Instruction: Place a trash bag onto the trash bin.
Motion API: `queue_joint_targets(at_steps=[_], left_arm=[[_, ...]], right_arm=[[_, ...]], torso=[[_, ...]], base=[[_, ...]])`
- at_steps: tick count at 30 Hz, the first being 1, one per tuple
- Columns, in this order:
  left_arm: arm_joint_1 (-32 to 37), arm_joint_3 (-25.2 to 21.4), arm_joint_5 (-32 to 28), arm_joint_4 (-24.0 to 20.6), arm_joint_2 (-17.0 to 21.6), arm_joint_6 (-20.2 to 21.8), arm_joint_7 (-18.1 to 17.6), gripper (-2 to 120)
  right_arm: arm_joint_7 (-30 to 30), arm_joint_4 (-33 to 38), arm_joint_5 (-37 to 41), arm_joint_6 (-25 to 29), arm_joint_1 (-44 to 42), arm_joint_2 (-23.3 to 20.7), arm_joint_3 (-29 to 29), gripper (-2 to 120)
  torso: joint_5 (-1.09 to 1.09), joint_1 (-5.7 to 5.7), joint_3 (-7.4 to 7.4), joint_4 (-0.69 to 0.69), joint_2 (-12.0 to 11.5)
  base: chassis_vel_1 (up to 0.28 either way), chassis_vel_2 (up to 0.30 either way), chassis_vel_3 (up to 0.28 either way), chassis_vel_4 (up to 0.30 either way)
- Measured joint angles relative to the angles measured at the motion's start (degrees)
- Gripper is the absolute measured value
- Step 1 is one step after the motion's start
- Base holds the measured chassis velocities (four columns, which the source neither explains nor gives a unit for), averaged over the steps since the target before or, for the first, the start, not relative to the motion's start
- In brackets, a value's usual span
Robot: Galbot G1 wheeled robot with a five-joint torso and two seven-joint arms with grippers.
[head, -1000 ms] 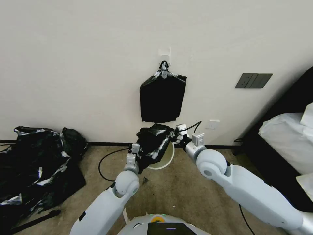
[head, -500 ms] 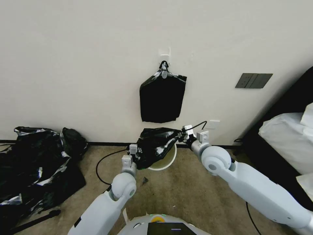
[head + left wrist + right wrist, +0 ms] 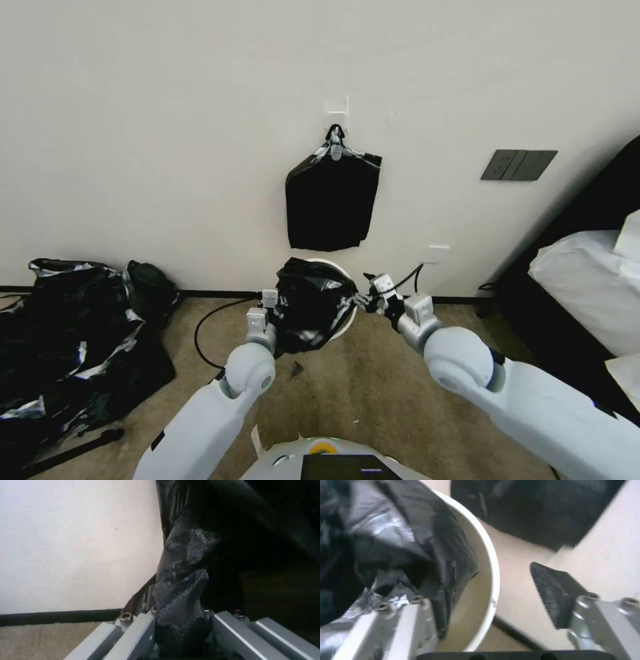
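Left tool (image 3: 275, 312) pinches the trash bag (image 3: 312, 303); right tool (image 3: 363, 301) gapes beside it.

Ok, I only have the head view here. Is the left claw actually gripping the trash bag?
Observer: Yes. The left wrist view shows the left claw shut on a bunched fold of the trash bag.
Operator: And the right claw?
Observer: The right claw is open, straddling the rim of the trash bin, half inside and half outside.
Operator: Is the bag over the rim there?
Observer: No. On that side the plastic lies inside the bin and the rim is bare.
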Motion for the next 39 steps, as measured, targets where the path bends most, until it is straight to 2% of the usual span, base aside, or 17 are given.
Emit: queue_joint_targets(at_steps=[1,4,5,7,8,10,12,22,29,36,39], left_arm=[[0.00,0.00,0.00,0.00,0.00,0.00,0.00,1],[-0.42,0.04,-1.28,-0.70,0.70,1.04,-0.36,1],[-0.42,0.04,-1.28,-0.70,0.70,1.04,-0.36,1],[-0.51,0.30,-1.44,-1.04,0.99,1.38,-0.43,1],[-0.51,0.30,-1.44,-1.04,0.99,1.38,-0.43,1],[-0.60,0.59,-1.46,-1.24,1.13,1.48,-0.53,1],[-0.70,0.74,-1.45,-1.35,1.19,1.53,-0.61,1],[-1.86,2.37,-1.81,-2.59,1.67,2.19,-1.16,1],[-2.73,2.79,-1.97,-2.96,1.72,2.44,-1.47,1],[-2.32,3.74,-0.58,-4.36,1.97,2.75,-1.10,1],[-2.30,4.67,1.61,-4.48,2.06,2.77,-0.39,1]], right_arm=[[0.00,0.00,0.00,0.00,0.00,0.00,0.00,62],[-6.01,-0.44,-13.40,3.22,-1.36,-0.91,-0.66,77],[-6.01,-0.44,-13.40,3.22,-1.36,-0.91,-0.66,77],[-10.02,-0.90,-19.98,4.88,-1.05,-0.93,-1.65,85],[-10.02,-0.90,-19.98,4.88,-1.05,-0.93,-1.65,85],[-11.48,-0.75,-22.44,5.05,0.00,-0.33,-2.74,97],[-12.06,-0.38,-23.50,4.93,0.52,-0.05,-3.10,99],[-17.12,-2.86,-36.65,2.41,3.46,1.83,-5.30,100],[-19.25,-3.36,-42.64,-0.18,3.29,1.93,-5.75,100],[-19.30,-4.47,-44.87,-2.02,6.62,3.67,-8.12,100],[-19.05,-4.50,-44.89,-2.87,9.38,5.04,-11.13,100]], torso=[[0.00,0.00,0.00,0.00,0.00],[0.00,0.00,0.00,0.01,0.00],[0.00,0.00,0.00,0.01,0.00],[0.00,0.00,0.00,0.02,0.00],[0.00,0.00,0.00,0.02,0.00],[0.00,0.00,0.00,0.02,0.00],[0.00,0.00,0.00,0.02,0.00],[0.00,0.00,0.00,0.02,0.00],[0.00,0.00,0.00,0.00,0.00],[0.00,0.00,0.00,0.01,0.00],[-0.01,0.00,0.00,0.02,0.00]], base=[[0.000,0.000,0.000,0.000],[0.000,0.000,0.000,0.000],[0.000,0.000,0.000,0.000],[0.000,0.000,0.000,0.000],[0.000,0.000,0.000,0.000],[0.000,0.000,0.000,0.000],[0.000,0.000,0.000,0.000],[0.000,0.000,0.000,0.000],[0.000,0.000,0.000,0.000],[0.000,0.000,0.000,0.000],[0.000,0.000,0.000,0.000]])
